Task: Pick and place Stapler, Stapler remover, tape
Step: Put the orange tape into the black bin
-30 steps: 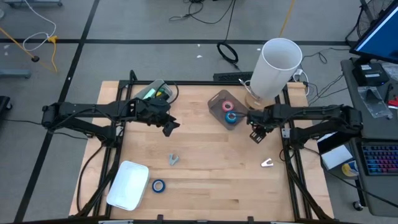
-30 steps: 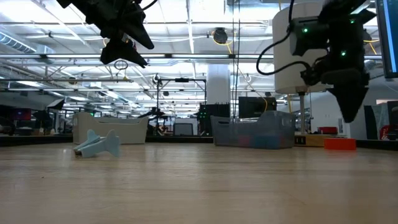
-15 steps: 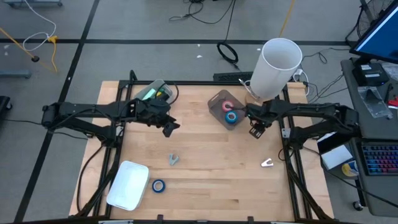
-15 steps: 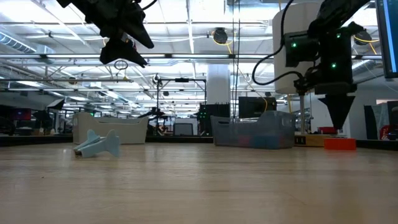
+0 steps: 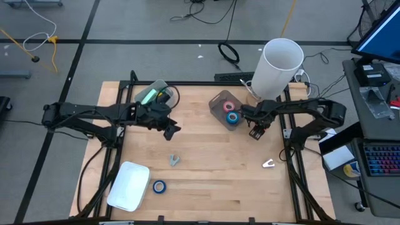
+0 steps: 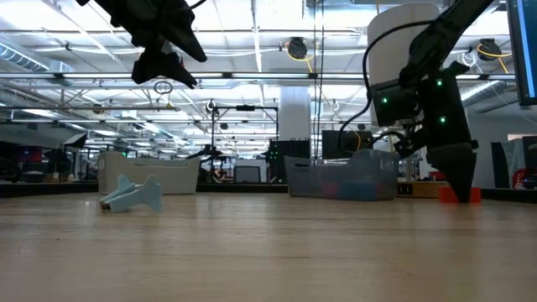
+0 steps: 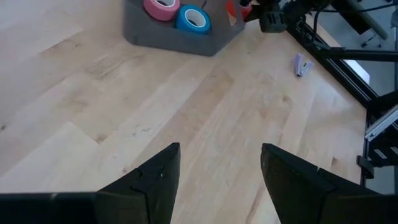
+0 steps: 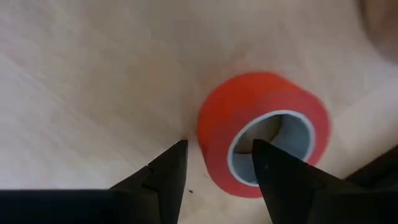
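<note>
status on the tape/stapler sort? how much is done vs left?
Done: pink tape and a blue tape sit in the grey bin. In hand: the right gripper, open, is low over the red tape, not gripping it. Left: another blue tape beside the white tray, the stapler remover, a small white item. The left gripper waits open above the table.

The wooden table point(image 5: 206, 156) carries bins, tape rolls and small tools.

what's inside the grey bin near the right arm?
The grey plastic bin holds a pink tape roll and a blue tape roll, both lying flat. The bin floor beneath the rolls is covered; nothing else shows inside.
</note>
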You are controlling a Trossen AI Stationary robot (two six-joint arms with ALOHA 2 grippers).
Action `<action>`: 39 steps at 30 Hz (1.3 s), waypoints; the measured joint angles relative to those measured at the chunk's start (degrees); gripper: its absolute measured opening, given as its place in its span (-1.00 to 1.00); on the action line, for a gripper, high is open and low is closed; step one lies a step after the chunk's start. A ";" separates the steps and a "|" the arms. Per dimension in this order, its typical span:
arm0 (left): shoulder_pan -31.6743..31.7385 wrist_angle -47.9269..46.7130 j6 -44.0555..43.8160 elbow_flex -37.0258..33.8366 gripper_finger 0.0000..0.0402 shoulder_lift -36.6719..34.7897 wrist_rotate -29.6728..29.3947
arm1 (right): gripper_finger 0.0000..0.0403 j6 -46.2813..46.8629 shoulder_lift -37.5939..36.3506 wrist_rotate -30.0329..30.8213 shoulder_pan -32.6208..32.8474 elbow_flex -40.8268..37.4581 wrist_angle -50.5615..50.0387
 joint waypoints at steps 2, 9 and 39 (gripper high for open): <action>-0.37 0.04 -0.17 0.00 0.11 0.00 -0.30 | -0.16 -0.32 0.69 -1.04 0.02 -0.97 1.39; -1.10 0.00 -0.80 0.00 0.11 0.00 -0.37 | -0.55 2.55 -0.20 -4.14 0.13 -2.73 1.56; -1.06 5.35 7.36 0.00 0.11 0.00 -0.41 | -0.84 31.62 -35.08 -25.68 6.16 -2.89 53.67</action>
